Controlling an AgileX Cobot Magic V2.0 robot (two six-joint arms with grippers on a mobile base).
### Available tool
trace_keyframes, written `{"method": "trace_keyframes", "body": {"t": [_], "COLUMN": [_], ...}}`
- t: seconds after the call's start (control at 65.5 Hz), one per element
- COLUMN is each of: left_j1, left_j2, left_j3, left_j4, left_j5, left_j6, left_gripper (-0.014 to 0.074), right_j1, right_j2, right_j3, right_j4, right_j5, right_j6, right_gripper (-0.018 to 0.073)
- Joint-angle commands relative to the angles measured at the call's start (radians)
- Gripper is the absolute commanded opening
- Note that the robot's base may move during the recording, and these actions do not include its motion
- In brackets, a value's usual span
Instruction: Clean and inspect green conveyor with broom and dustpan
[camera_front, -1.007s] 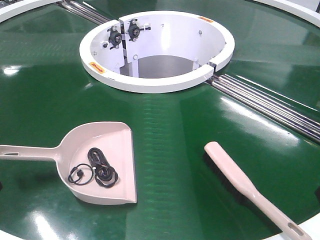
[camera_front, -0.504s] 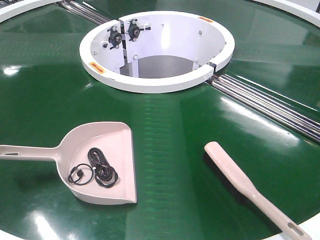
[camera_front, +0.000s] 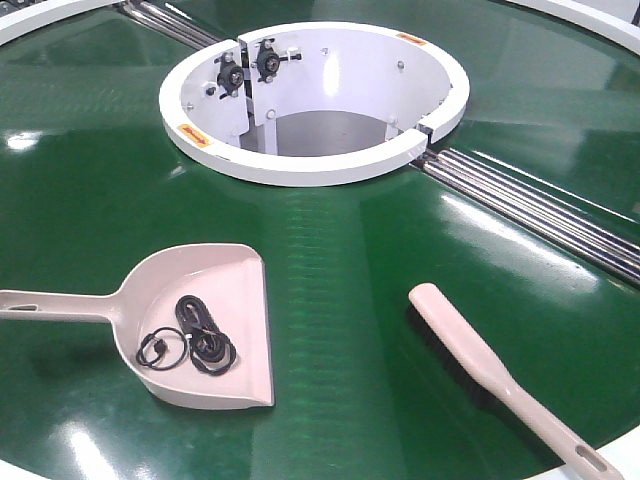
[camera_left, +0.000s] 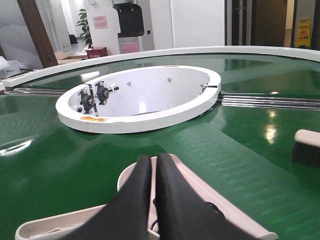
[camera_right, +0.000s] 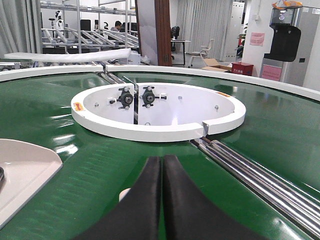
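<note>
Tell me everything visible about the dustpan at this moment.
The dustpan is pale beige, plastic-looking, scoop-shaped with raised rear walls and a flat wide lip facing right. Its long straight handle runs off the left edge and has a slot hole. It lies flat on the green conveyor, left of the broom and apart from it. Inside sit small black rings and a looped black cord. No claw grips it.

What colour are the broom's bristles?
Dark, nearly black, under the beige broom; clearest in the front-facing view.

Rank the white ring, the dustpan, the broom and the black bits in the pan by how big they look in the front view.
1. White ring, clearly largest.
2. Dustpan and broom: similar length, too close to rank, though the pan is wider.
3. Black bits, smallest.
</note>
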Motion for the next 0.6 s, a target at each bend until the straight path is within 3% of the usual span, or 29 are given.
{"method": "trace_keyframes", "body": {"t": [0.0, 0.107, 0.198, 0.305, 0.382, 0.458, 0.58], "left_j1": [-0.005, -0.005, -0.004, 0.025, 0.085, 0.147, 0.194], "left_j2": [0.008, 0.008, 0.005, 0.005, 0.005, 0.004, -0.073], "left_j3": [-0.025, -0.025, -0.025, -0.012, 0.043, 0.112, 0.217], "left_j4": [-0.012, -0.010, 0.039, 0.155, 0.259, 0.326, 0.400], "left_j5": [-0.065, -0.066, -0.067, -0.081, -0.151, -0.234, -0.306], "left_j6": [-0.010, -0.009, -0.036, -0.227, -0.407, -0.538, -0.613], "left_gripper": [-0.0008, -0.0008, -0.0008, -0.0008, -0.0008, -0.0008, -0.0008], "right_j1": [-0.006, -0.006, -0.006, -0.006, -0.006, -0.006, -0.006], "right_j2": [0.020, 0.020, 0.020, 0.020, 0.020, 0.020, 0.020], "right_j3": [-0.026, -0.026, -0.026, -0.026, -0.026, -0.026, -0.026], "right_j4": [-0.010, -0.010, -0.010, -0.010, -0.010, -0.010, -0.010], "right_j5": [-0.078, -0.078, -0.078, -0.078, -0.079, -0.079, -0.079], "right_j6": [-0.005, -0.005, -0.005, -0.005, -0.005, -0.005, -0.005], "right_gripper": [-0.0009, -0.0009, -0.0009, -0.0009, -0.0009, -0.0009, -0.0009]}}
